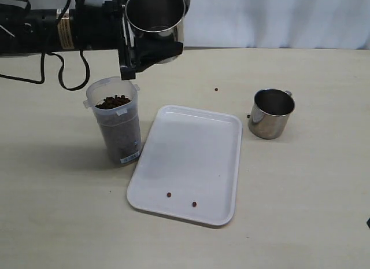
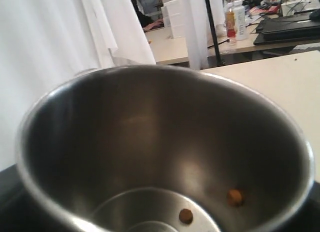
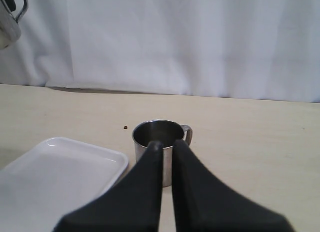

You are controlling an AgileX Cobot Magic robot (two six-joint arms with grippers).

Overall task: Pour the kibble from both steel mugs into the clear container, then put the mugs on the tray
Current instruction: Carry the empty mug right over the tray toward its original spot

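My left gripper [image 1: 144, 54] is shut on a steel mug [image 1: 155, 14], held high and tilted just above and behind the clear container [image 1: 117, 127]. The container stands upright, filled nearly to the rim with kibble [image 1: 113, 101]. In the left wrist view the held mug [image 2: 150, 142] holds only two pellets [image 2: 185, 216]. The second steel mug [image 1: 270, 114] stands upright to the right of the white tray [image 1: 191, 147]; no kibble shows inside it. My right gripper [image 3: 167, 144] is shut on nothing, a short way in front of that mug [image 3: 150, 134], and is out of the exterior view.
Two stray pellets [image 1: 169, 194] lie on the tray near its front edge. A single pellet [image 1: 216, 89] rests on the table behind the tray. The left arm's black body and cables [image 1: 58, 32] reach in from the back left. A white curtain closes the back.
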